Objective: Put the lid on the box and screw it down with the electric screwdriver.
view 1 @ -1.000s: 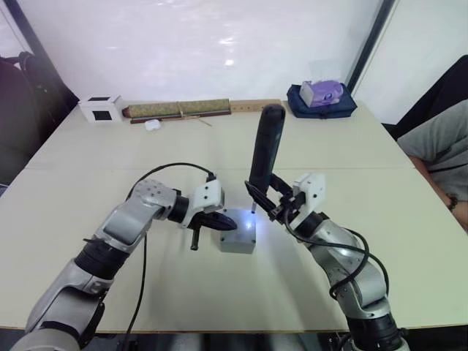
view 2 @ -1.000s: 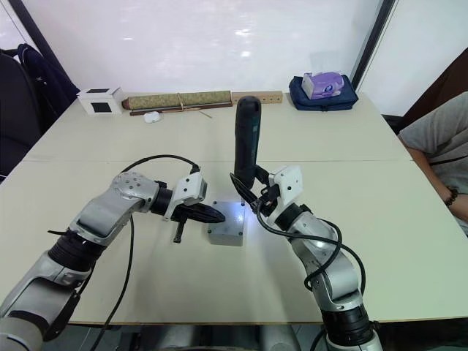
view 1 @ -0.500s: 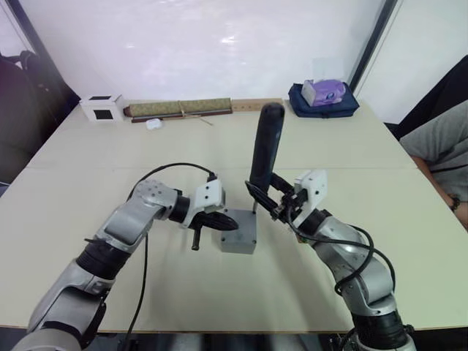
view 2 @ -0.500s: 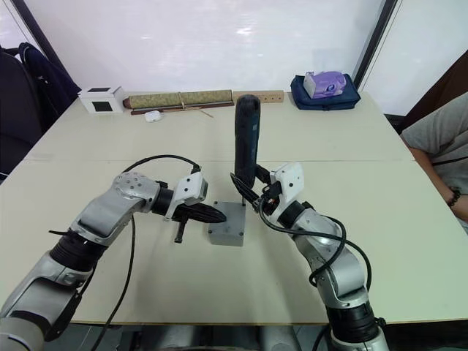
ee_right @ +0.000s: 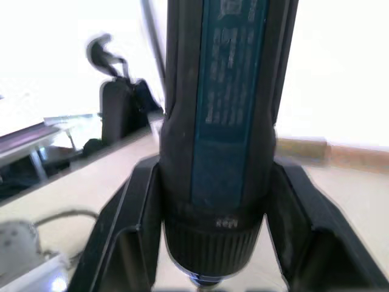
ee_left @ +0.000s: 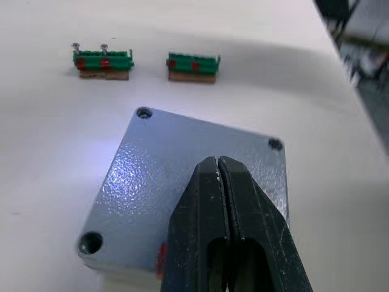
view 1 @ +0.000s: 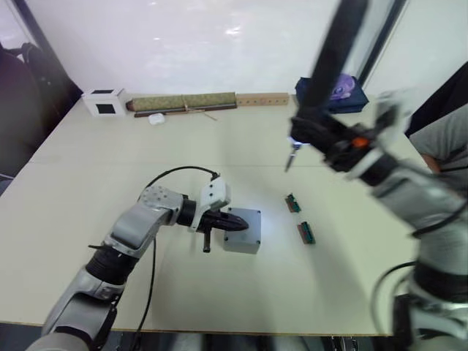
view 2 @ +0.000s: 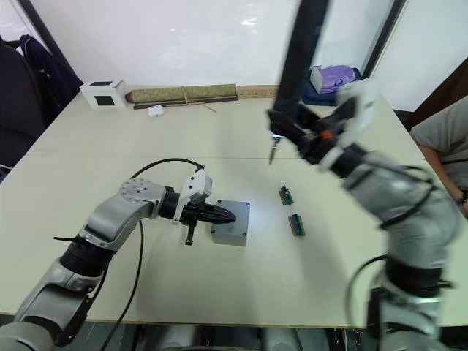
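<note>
Left wrist view: grey lid [ee_left: 182, 182] with three visible corner holes is pressed by the clenched left gripper [ee_left: 217, 176]; two green strips [ee_left: 103, 61] are counted beyond, and the screwdriver [view 1: 333, 51] is clamped in the right gripper [view 1: 322, 139].

Pebbled matt lid [ee_left: 182, 176] (grey, metal-like)
</note>
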`<state>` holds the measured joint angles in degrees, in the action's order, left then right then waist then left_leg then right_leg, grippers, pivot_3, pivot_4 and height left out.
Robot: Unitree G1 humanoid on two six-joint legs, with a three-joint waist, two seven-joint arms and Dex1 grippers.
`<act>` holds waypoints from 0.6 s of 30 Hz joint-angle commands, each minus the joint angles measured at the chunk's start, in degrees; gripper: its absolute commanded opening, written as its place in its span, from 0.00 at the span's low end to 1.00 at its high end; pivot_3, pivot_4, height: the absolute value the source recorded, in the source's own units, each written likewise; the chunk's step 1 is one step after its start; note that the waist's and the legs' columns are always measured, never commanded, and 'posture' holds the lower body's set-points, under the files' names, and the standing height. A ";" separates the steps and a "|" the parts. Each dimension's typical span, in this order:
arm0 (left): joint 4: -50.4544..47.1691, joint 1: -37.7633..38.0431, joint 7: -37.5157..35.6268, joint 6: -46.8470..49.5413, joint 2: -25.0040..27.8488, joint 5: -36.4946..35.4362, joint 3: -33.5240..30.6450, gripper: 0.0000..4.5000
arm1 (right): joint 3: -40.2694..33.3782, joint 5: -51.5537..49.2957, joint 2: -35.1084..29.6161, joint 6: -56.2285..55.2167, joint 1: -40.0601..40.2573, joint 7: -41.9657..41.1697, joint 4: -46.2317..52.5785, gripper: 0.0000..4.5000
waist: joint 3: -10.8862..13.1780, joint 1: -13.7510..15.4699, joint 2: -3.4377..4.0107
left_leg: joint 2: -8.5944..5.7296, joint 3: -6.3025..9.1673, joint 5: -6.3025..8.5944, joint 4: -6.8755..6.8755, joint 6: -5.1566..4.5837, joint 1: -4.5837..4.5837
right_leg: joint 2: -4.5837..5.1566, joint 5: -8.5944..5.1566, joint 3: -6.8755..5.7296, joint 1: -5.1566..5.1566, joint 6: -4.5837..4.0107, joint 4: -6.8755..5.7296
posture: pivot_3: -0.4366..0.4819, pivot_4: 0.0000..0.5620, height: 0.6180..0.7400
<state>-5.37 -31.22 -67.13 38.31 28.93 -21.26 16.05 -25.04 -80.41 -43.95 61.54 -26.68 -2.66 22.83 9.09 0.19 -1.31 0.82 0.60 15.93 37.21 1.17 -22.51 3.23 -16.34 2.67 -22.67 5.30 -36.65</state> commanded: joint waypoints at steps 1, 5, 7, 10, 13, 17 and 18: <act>-5.08 -1.01 -1.45 2.58 1.85 -4.42 -3.09 0.00 | -4.01 -8.47 -9.53 6.39 3.19 2.95 -2.77 0.40 | 0.40 -0.47 0.35 | 0.01 -0.01 0.00 -0.01 0.00 -0.16 | -0.02 0.01 -0.02 -0.12 0.01 0.03 | 0.48 0.27 1.00; -10.17 -1.28 -2.58 3.34 3.96 -6.16 -2.50 0.00 | -0.23 -5.84 -20.49 16.16 8.67 3.02 -8.92 0.40 | 0.62 -1.00 0.70 | -0.20 -0.23 -0.02 0.14 -0.01 -1.03 | -0.06 0.13 0.14 -1.18 0.39 -0.35 | 0.48 0.27 1.00; -11.69 -1.42 -2.49 3.33 4.41 -6.54 -2.08 0.00 | 0.60 -6.65 -22.36 18.83 9.98 3.26 -11.41 0.40 | 0.66 -1.03 0.68 | -0.17 -0.29 -0.02 0.13 -0.01 -1.04 | -0.10 0.13 0.18 -1.21 0.39 -0.33 | 0.48 0.27 1.00; -13.83 -1.65 -2.91 1.40 5.67 -5.11 -0.48 0.00 | 3.04 -4.36 -23.53 22.14 11.84 0.89 -13.33 0.40 | 0.72 -1.04 0.68 | -0.10 -0.28 -0.02 0.22 -0.01 -1.00 | -0.32 0.14 0.27 -1.20 0.40 -0.40 | 0.48 0.27 1.00; -15.87 -1.73 -1.64 1.23 6.03 -4.32 0.33 0.00 | 5.73 -0.19 -23.50 23.98 13.38 -1.52 -16.17 0.40 | 0.74 -0.99 0.66 | -0.07 -0.25 -0.02 0.28 -0.01 -0.94 | -0.55 0.14 0.28 -1.12 0.40 -0.39 | 0.48 0.27 1.00; -18.20 -1.25 -1.08 1.49 7.29 -4.42 0.31 0.00 | 9.65 6.14 -23.35 24.09 12.46 -4.93 -17.95 0.40 | 0.76 -1.11 0.67 | -0.06 -0.27 -0.02 0.34 -0.01 -0.94 | -0.59 0.14 0.31 -1.12 0.40 -0.40 | 0.48 0.27 1.00; -18.41 -1.23 -0.85 1.42 7.55 -4.34 0.43 0.00 | 10.21 7.21 -23.23 24.44 12.09 -5.99 -18.27 0.40 | 0.76 -1.10 0.70 | -0.05 -0.28 -0.02 0.34 -0.01 -0.94 | -0.59 0.14 0.32 -1.12 0.40 -0.40 | 0.48 0.27 1.00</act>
<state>-21.67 -31.98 -68.42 40.43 36.05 -25.53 16.88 -13.92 -74.75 -66.33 85.96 -12.70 -6.08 3.92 9.85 -0.92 -0.61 0.77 0.31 15.91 37.55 1.16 -23.45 2.64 -16.20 2.99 -23.80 5.70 -37.05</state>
